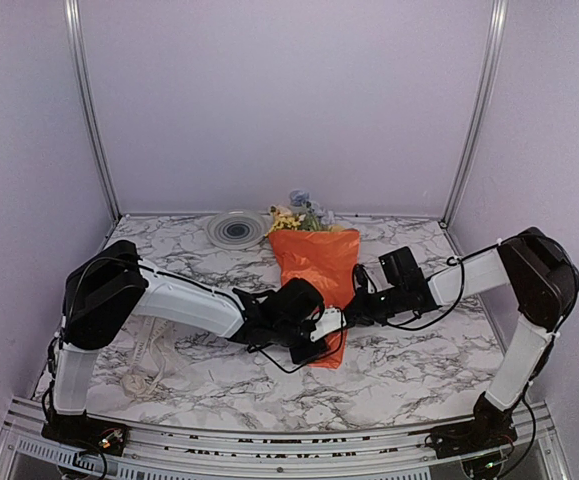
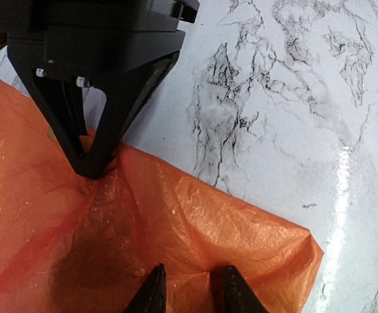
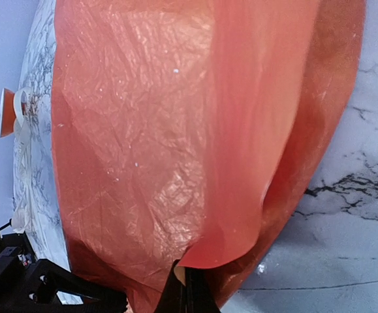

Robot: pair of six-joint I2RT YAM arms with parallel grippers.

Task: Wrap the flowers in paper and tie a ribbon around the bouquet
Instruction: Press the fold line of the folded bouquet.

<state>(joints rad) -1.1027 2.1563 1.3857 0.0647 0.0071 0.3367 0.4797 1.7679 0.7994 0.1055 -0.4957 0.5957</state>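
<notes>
Two robot arms meet over a bouquet [image 1: 314,265] lying in the middle of a marble-patterned table [image 1: 419,350]. Its wide end points to the back wall and its narrow end towards the arms. The flowers [image 1: 299,215], yellow and pale blue, stick out of the far, open end, just beside a round grey-and-white disc [image 1: 236,229] at the table's back edge. The orange paper [image 2: 175,228] is crinkled and folded over itself into a cone.

The right claw [image 3: 183,293] is closed, pinching a fold of the paper at the cone's narrow end, and wrinkles fan out from its tip. The left claw [image 2: 192,297] comes in from the opposite side, its fingers a narrow gap apart with their tips down on the paper near the corner. They do not grip the ridge of paper between them.

The ribbon [image 1: 141,380] lies loosely looped on the table at the near left, beside the left arm and well apart from the bouquet.
</notes>
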